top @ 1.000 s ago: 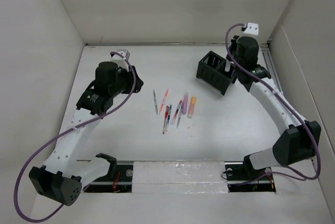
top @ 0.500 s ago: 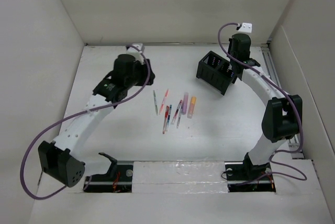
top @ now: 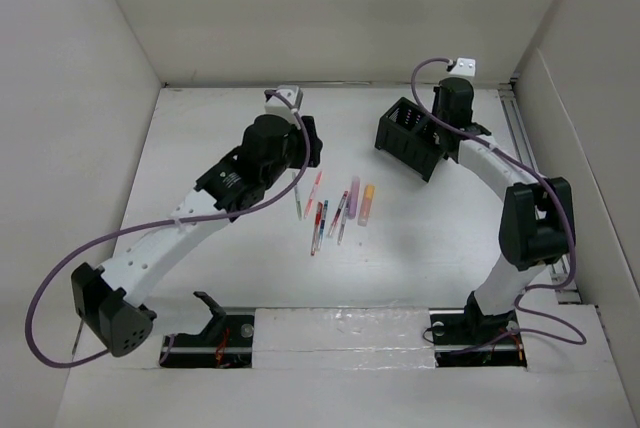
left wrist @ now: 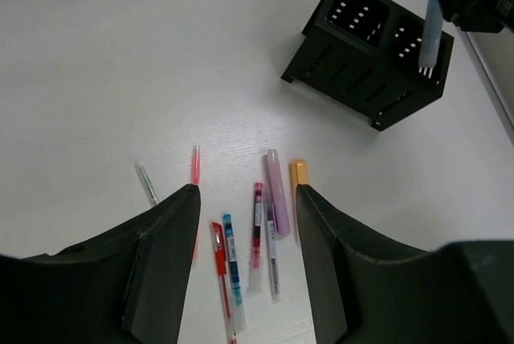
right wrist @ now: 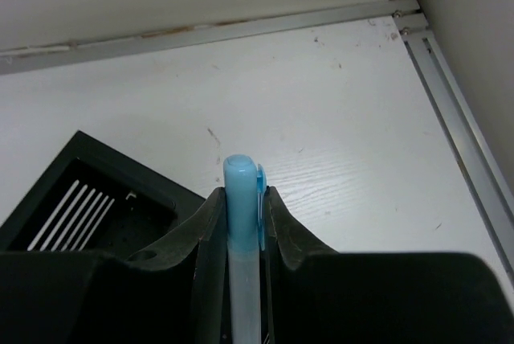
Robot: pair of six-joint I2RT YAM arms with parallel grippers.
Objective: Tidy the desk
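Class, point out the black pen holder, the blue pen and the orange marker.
black pen holder (left wrist: 353, 79), left wrist view, its slotted side wall.
blue pen (right wrist: 239, 199), right wrist view, its cap.
orange marker (left wrist: 299, 173), left wrist view, its top end.

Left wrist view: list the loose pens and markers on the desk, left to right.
Thin clear pen, thin pink pen, red plastic pen, teal-blue pen, dark red pen, clear purplish pen, lilac marker, orange marker.

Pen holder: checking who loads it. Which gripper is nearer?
Right. The right gripper, gripping a blue pen, is at the pen holder's right end; the left gripper is over the loose pens.
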